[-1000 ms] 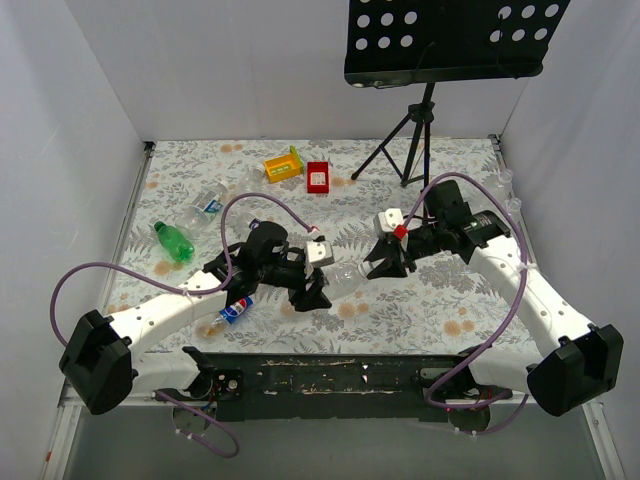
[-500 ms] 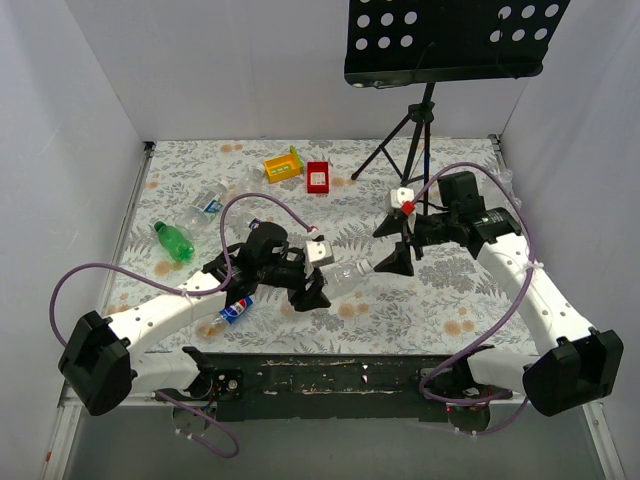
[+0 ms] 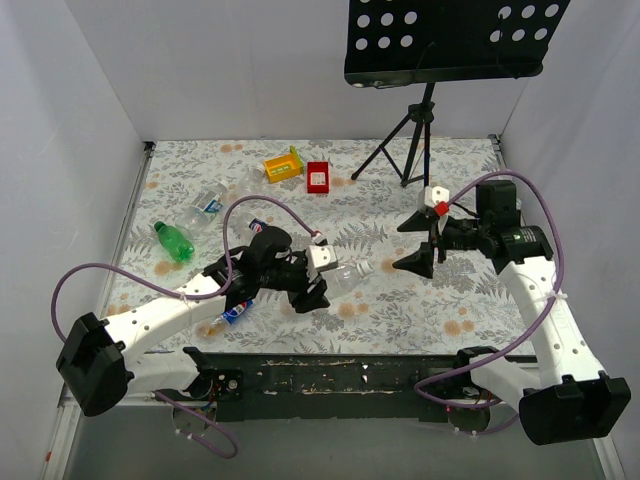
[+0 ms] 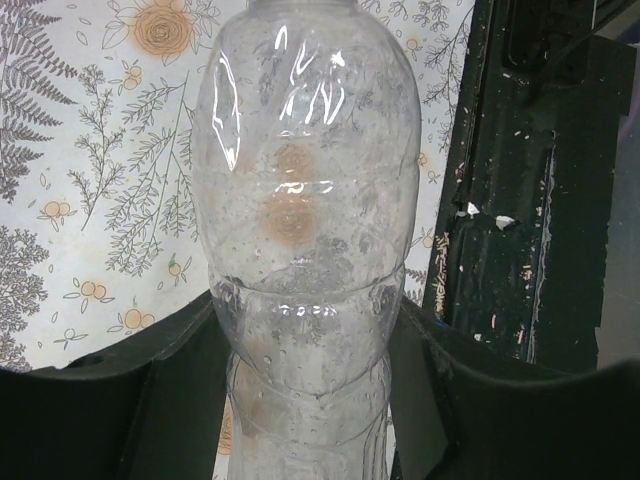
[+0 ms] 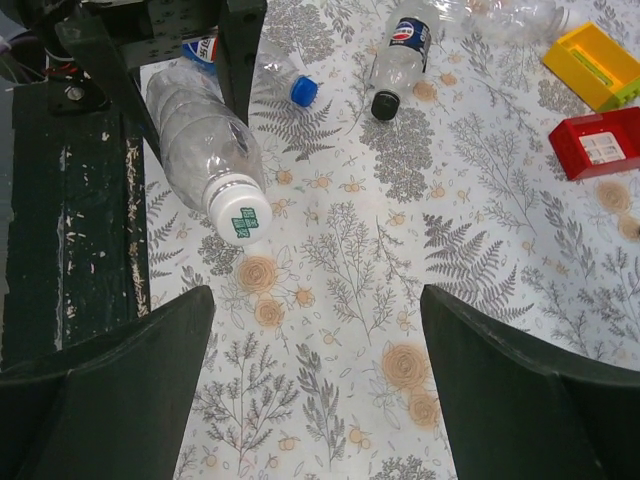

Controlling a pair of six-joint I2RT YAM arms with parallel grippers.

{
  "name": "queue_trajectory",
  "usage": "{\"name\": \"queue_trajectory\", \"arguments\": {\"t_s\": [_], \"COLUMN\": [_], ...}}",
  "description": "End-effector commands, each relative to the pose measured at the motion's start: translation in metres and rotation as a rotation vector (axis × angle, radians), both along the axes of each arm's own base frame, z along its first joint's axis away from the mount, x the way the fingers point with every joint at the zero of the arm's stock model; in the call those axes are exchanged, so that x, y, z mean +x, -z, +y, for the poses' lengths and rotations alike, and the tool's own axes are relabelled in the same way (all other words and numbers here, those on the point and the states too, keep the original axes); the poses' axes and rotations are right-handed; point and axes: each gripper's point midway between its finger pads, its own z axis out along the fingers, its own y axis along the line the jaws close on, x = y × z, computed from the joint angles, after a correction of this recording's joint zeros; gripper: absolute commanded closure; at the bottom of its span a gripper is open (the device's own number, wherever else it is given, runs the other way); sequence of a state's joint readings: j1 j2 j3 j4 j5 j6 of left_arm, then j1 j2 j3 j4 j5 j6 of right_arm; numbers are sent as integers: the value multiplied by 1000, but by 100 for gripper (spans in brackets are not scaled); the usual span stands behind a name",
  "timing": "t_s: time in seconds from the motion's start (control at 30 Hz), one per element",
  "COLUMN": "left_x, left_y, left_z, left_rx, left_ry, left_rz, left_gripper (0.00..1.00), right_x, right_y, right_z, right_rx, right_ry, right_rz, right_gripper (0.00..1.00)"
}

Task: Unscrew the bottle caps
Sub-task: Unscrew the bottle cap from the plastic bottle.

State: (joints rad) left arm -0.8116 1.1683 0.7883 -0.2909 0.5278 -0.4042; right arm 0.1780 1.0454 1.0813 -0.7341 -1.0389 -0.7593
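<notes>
My left gripper (image 3: 312,285) is shut on a clear, unlabelled bottle (image 3: 343,276), held on its side well above the table. Its body fills the left wrist view (image 4: 305,230), and the left gripper (image 4: 305,400) clamps the waist from both sides. The bottle's white cap with a green mark (image 5: 240,213) sits on the neck (image 3: 363,267) and faces my right gripper (image 3: 412,243). That gripper is open and holds nothing. It hangs well to the right of the cap, and only tablecloth shows between the right gripper's (image 5: 315,300) fingers.
Other bottles lie at the left: a green one (image 3: 173,240), a blue-labelled one (image 3: 235,310), one with a blue cap (image 5: 303,91) and one with a dark cap (image 5: 384,104). A yellow tray (image 3: 283,165) and a red tray (image 3: 318,176) sit at the back. A tripod (image 3: 410,140) stands at the back right.
My right gripper has opened, let go of the cap end of the bottle and drawn back to the right. The left gripper still holds the bottle in about the same place.
</notes>
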Motion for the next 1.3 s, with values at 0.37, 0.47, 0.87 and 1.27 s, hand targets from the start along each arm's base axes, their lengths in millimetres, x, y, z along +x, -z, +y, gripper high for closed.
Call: {"name": "queue_trajectory", "arguments": {"t_s": [0.37, 0.47, 0.87, 1.27], "left_x": [5, 4, 5, 6], "left_y": [-20, -18, -19, -16], "left_z": [-10, -11, -14, -15], "left_rx": [0, -1, 1, 15], "left_ry": [-20, -21, -36, -44], "left_rz": [-123, -124, -149, -162], "left_gripper": [86, 86, 86, 86], "right_x": [-8, -7, -6, -6], "right_y": [11, 16, 18, 19], "right_z": [-4, -5, -4, -3], "right_rx": [92, 96, 115, 119], "right_ry": [32, 43, 42, 40], "right_rz": [169, 200, 241, 269], "right_gripper": [2, 2, 2, 2]}}
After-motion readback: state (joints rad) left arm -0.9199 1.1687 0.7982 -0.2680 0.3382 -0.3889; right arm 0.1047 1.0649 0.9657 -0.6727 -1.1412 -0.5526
